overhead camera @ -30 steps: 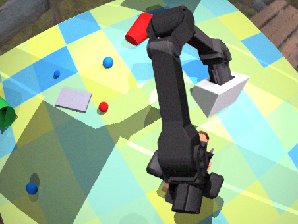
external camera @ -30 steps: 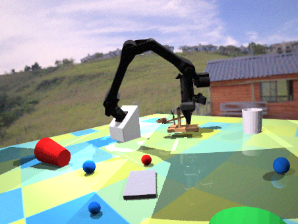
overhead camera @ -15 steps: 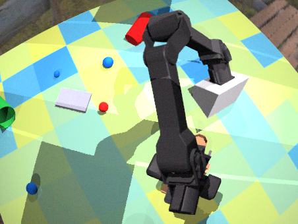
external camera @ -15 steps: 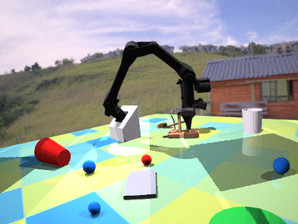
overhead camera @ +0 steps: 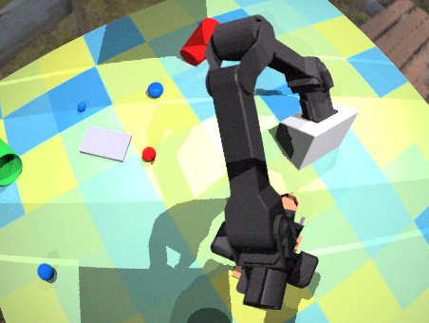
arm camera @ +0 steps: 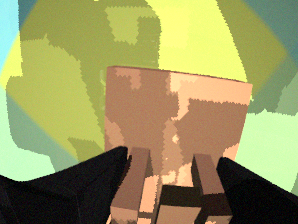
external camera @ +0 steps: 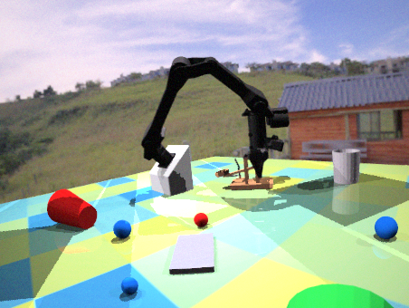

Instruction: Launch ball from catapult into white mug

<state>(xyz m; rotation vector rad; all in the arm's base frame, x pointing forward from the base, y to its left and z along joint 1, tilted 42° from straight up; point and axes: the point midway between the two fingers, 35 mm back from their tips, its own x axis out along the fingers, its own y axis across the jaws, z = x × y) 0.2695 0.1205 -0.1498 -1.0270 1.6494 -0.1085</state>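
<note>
The wooden catapult (external camera: 249, 183) (arm camera: 137, 110) rests on the table; the arm covers most of it in the top view. My gripper (external camera: 259, 177) (arm camera: 173, 160) points straight down, shut on the catapult's frame, one finger outside each upright. The catapult's cup (overhead camera: 289, 201) (external camera: 223, 173) is on the side away from the white mug (external camera: 346, 167), which stands upright at the right in the exterior view. I cannot tell whether the cup holds a ball. A red ball (overhead camera: 149, 154) (external camera: 201, 220) lies on the table. Several blue balls lie there too, one (overhead camera: 156, 89) (external camera: 122, 229) near the red cup.
The red cup (overhead camera: 194, 47) (external camera: 68, 209) lies on its side. A pale flat slab (overhead camera: 105, 143) (external camera: 194, 254) lies beside the red ball. A green cup (overhead camera: 7, 159) (external camera: 339, 296) is at the table's edge. The arm's base stands on a white wedge block (overhead camera: 323, 140) (external camera: 178, 177).
</note>
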